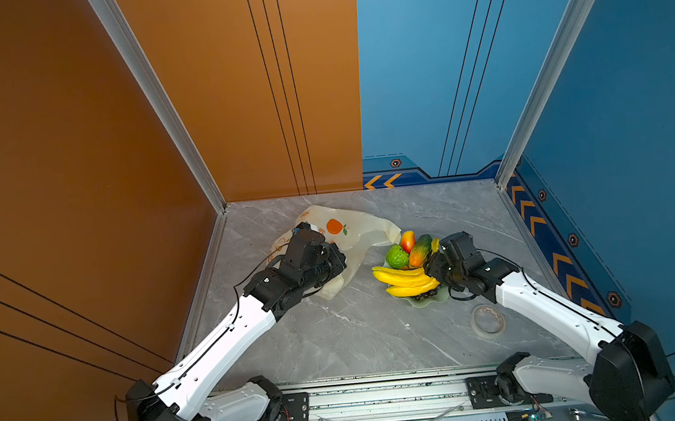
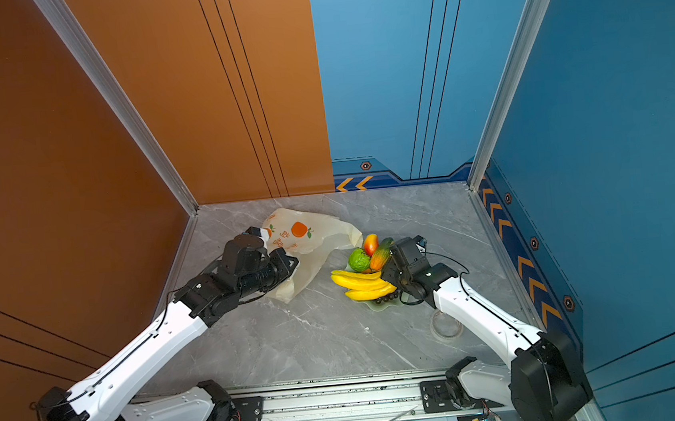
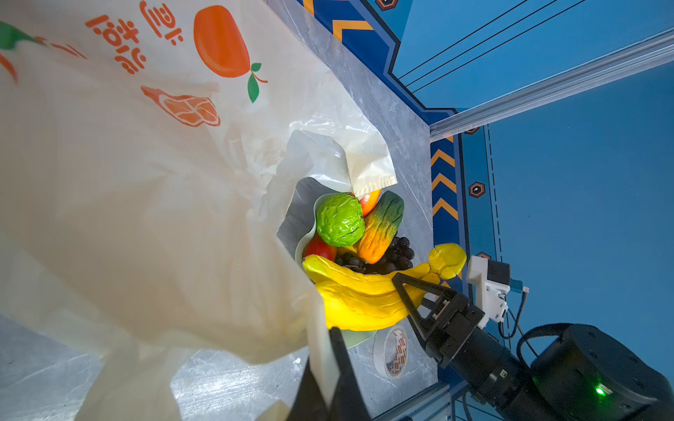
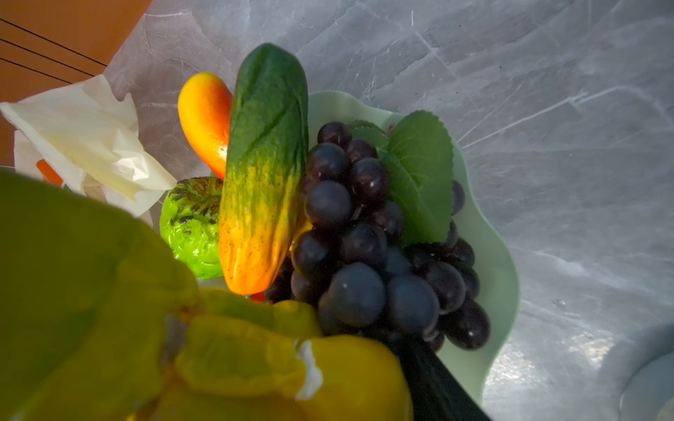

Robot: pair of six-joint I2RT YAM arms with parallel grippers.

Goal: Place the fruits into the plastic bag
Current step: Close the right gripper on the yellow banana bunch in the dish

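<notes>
The fruits sit heaped in a pale green dish, right of centre in both top views. The plastic bag lies on the bench just left of them. The left claw pinches the bag's edge. The right claw straddles the banana bunch; whether it grips, I cannot tell.

My left hand sits against the plastic bag on the worktop. My right hand is down at the stem end of the banana bunch on the green dish, papaya and bumpy green fruit just behind.
</notes>
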